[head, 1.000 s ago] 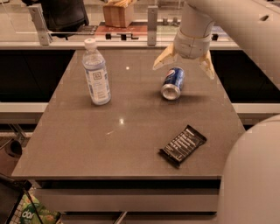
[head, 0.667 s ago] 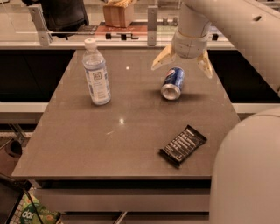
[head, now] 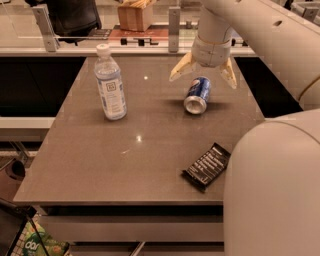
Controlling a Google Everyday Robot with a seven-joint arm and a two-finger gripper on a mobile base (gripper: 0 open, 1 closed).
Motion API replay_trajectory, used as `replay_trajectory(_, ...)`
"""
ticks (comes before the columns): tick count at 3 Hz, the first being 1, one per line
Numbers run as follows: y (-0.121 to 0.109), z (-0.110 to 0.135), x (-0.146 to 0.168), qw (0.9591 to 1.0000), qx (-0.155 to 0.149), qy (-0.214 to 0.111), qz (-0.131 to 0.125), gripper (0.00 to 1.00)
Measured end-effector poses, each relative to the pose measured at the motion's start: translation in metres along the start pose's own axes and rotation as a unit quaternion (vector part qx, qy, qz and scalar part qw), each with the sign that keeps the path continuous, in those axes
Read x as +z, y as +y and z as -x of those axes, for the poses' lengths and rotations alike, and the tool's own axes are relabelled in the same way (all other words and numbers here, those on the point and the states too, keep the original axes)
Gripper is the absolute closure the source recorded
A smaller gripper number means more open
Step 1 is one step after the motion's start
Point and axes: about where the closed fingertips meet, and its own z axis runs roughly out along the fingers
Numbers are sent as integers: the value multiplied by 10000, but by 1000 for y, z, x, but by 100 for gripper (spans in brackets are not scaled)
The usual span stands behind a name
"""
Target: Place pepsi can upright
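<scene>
The pepsi can [head: 197, 94], blue with silver ends, lies on its side on the brown table [head: 90, 150], its open silver end facing the front. My gripper [head: 203, 76] hangs just above the can's far end. Its two cream fingers [head: 181, 67] are spread wide to the left and right of the can and do not hold it.
A clear water bottle [head: 110, 84] with a white cap stands upright at the left. A black snack packet [head: 207, 166] lies near the front right edge. My white arm fills the right side of the view. A wooden block [head: 134, 15] sits on the counter behind.
The gripper has shifted slightly left and closer over the can. The can, bottle and packet have not moved.
</scene>
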Motion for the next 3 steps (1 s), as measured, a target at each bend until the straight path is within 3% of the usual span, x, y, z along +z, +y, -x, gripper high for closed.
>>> replay_trajectory(1, -2, 0, 8, 10000, 60, 57, -24, 18)
replay_trajectory(3, 2, 6, 13, 10000, 49, -39, 34, 64)
